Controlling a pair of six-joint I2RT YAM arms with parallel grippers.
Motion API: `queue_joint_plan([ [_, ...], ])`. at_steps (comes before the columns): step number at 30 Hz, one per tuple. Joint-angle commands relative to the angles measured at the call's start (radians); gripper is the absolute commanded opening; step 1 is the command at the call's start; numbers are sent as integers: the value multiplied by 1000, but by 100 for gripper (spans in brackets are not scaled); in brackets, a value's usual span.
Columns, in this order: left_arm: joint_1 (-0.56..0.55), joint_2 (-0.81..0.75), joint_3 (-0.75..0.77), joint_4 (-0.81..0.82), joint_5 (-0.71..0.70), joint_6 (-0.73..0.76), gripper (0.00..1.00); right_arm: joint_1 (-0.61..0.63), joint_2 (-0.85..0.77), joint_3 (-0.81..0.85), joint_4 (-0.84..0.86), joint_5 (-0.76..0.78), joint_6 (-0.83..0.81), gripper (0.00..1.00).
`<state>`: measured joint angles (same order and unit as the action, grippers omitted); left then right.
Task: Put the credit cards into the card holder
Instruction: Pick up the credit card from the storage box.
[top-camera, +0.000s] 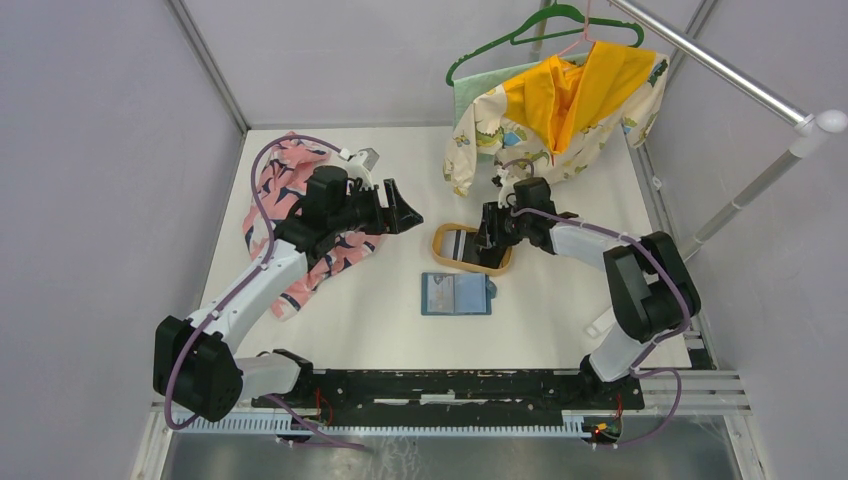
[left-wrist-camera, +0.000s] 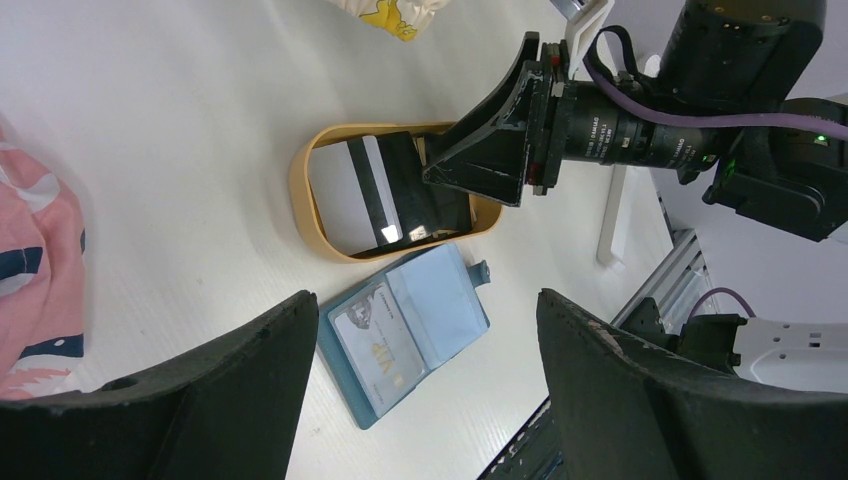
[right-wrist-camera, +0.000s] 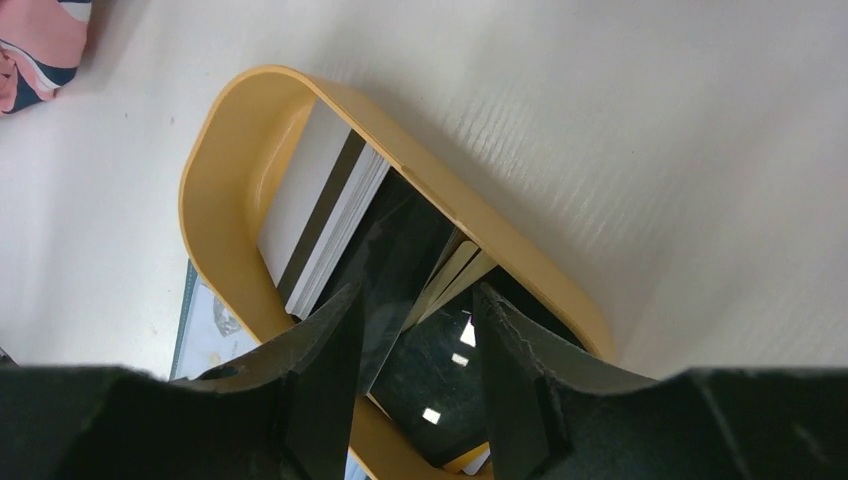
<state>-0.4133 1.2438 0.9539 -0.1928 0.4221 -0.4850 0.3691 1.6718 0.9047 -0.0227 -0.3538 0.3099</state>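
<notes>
Inside the tan tray (right-wrist-camera: 205, 165), the right jaws straddle a dark card (right-wrist-camera: 400, 250), grip unclear; left jaws gape empty.

- A tan oval wooden tray (top-camera: 437, 248) lies near the middle of the table (top-camera: 555, 300), slightly toward its far edge.
- Thin rectangular plastic credit cards (left-wrist-camera: 350, 190), pale and dark, lie stacked inside the tray, with some tilted at its right end.
- A small teal bifold card holder (top-camera: 456, 294) lies open just before the tray, on the near-edge side.
- One pale card (left-wrist-camera: 378, 340) sits in the holder's left half.
- A pink patterned cloth (top-camera: 285, 190) lies by the table's left edge, left of the tray.
- A dinosaur-print garment (top-camera: 480, 130) hangs from a pink hanger (top-camera: 545, 25) over the far right corner.
</notes>
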Motion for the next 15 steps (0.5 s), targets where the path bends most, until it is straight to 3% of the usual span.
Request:
queue_joint_plan([
  [1, 5, -8, 0, 15, 24, 23, 85, 1, 26, -3, 15, -18, 28, 49],
  [15, 5, -6, 0, 16, 26, 22, 85, 0, 68, -20, 96, -160, 140, 47],
])
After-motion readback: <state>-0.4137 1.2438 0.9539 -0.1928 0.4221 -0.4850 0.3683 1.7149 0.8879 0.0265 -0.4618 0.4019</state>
